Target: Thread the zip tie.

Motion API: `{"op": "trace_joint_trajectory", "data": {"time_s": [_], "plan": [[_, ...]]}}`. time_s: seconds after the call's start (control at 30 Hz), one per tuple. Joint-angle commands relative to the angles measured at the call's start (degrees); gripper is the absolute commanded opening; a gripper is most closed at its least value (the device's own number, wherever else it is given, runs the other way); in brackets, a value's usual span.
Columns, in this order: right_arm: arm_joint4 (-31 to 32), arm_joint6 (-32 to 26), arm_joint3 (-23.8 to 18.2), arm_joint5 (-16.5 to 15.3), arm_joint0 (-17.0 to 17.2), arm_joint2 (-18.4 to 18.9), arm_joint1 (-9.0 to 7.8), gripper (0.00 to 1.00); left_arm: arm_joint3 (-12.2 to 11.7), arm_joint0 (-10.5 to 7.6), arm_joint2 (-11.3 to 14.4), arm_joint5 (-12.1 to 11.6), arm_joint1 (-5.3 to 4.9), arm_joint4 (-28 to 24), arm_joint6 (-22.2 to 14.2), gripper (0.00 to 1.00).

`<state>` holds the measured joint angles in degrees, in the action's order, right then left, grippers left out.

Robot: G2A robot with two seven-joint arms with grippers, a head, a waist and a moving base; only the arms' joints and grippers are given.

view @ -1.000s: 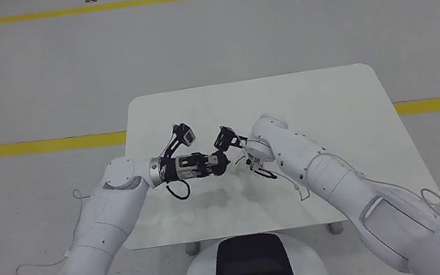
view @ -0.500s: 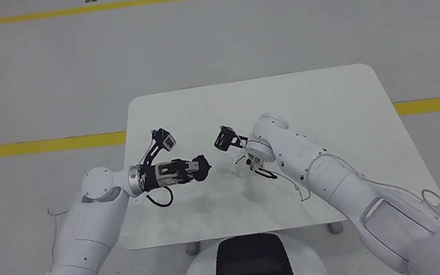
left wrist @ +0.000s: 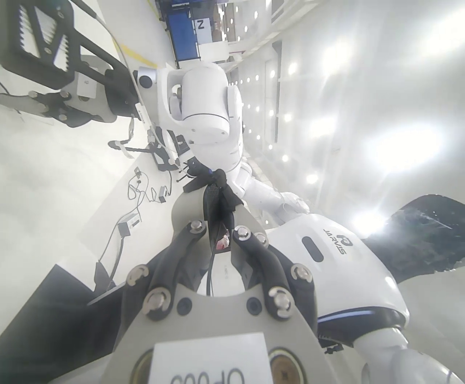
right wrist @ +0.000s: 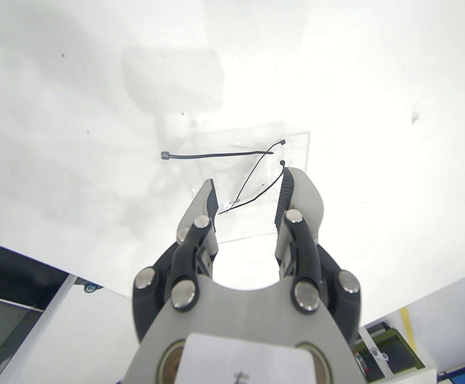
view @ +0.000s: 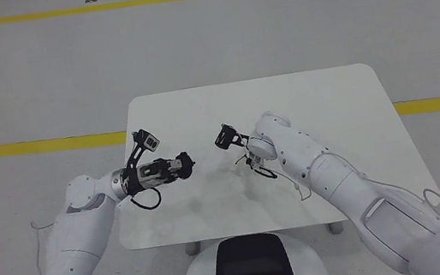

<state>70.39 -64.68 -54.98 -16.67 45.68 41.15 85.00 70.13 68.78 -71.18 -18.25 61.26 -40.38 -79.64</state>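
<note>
- Left tool (left wrist: 218,192): clamped narrow on black zip tie (left wrist: 220,179), above left side of desk (view: 327,103).
- Right tool (right wrist: 250,182): wide, over mid-desk clear tray (right wrist: 298,138) holding three loose ties (right wrist: 218,155).

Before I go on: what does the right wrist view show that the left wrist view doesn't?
Only the right wrist view: three loose zip ties lying on a clear sheet on the white table, with the open right tool over them. Only the left wrist view: the left tool shut on what looks like a black zip tie. Both: the right tool, which the left wrist view shows farther off.
</note>
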Motion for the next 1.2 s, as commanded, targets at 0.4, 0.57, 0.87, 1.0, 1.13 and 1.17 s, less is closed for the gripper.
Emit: {"op": "trace_joint_trajectory", "data": {"time_s": [0.4, 0.57, 0.87, 1.0, 1.13, 1.17], "plan": [[4.01, 0.75, -8.47, 0.42, 4.10, 3.00, -1.90, 0.45, 0.00, 0.00, 0.00, 0.01, 0.00, 0.00, 0.00, 0.00], [4.38, -1.67, -13.61, 0.16, 6.23, 5.79, -3.08, 0.45, 0.00, 0.00, 0.00, 0.01, 0.00, 0.00, 0.00, 0.00], [2.77, -3.65, -15.53, -0.99, 6.74, 7.19, -3.47, 1.00, 0.00, 0.00, 0.00, 0.01, 0.00, 0.00, 0.00, 0.00], [2.22, -2.76, -15.64, -0.97, 7.07, 7.34, -3.47, 1.00, 0.00, 0.00, 0.00, 0.01, 0.00, 0.00, 0.00, 0.00], [-3.80, -3.74, -17.33, -1.43, 7.11, 9.71, -3.59, 1.00, 0.00, 0.00, 0.00, 0.01, 0.00, 0.00, 0.00, 0.00], [-6.02, -5.18, -17.84, -2.13, 6.75, 10.46, -3.65, 1.00, 0.00, 0.00, 0.00, 0.01, 0.00, 0.00, 0.00, 0.00]]}}
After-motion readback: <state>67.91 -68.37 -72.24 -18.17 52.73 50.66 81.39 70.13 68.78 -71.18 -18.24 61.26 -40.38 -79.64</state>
